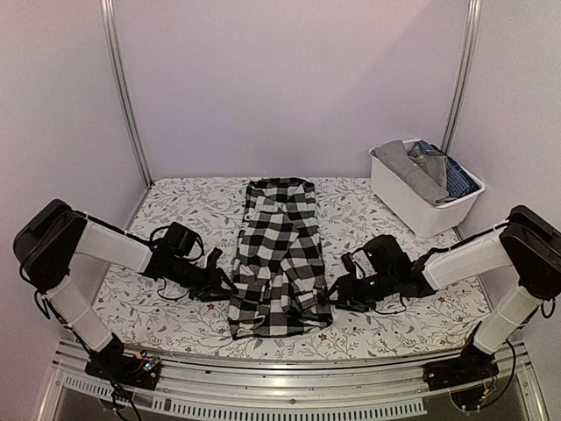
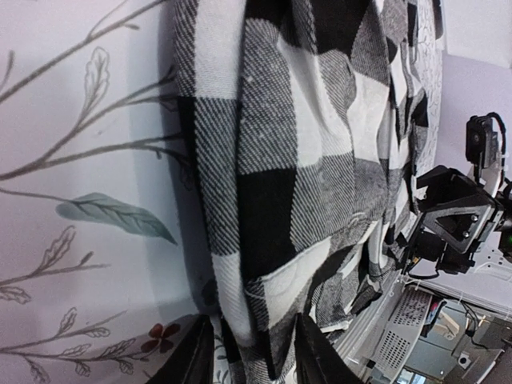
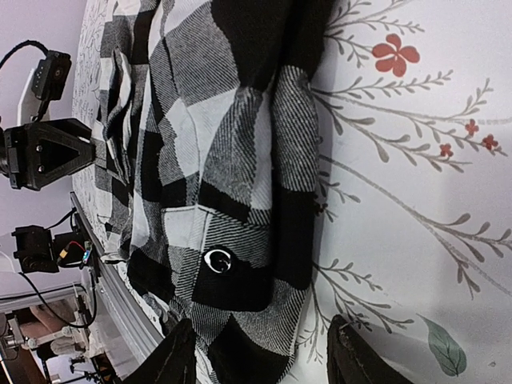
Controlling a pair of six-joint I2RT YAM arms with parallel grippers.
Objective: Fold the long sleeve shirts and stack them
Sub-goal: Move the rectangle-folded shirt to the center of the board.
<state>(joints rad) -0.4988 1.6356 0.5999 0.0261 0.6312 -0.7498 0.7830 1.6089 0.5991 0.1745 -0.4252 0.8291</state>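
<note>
Floral table (image 1: 175,307) holds the checked shirt (image 1: 276,254); only overhead shows the bin (image 1: 412,206).

The checked shirt (image 1: 279,254) lies between the left gripper (image 1: 223,282) and the right gripper (image 1: 337,294), its folded edges at both sets of fingertips, barring any low pass inward. Outward of each gripper the flowered table cover (image 1: 188,206) is bare. Ahead and outward of the right gripper a white bin (image 1: 408,203) stands in the way.

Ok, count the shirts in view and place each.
3. The checked shirt lies on the table; a grey one and a blue patterned one sit in the white bin. More may hide underneath.
</note>
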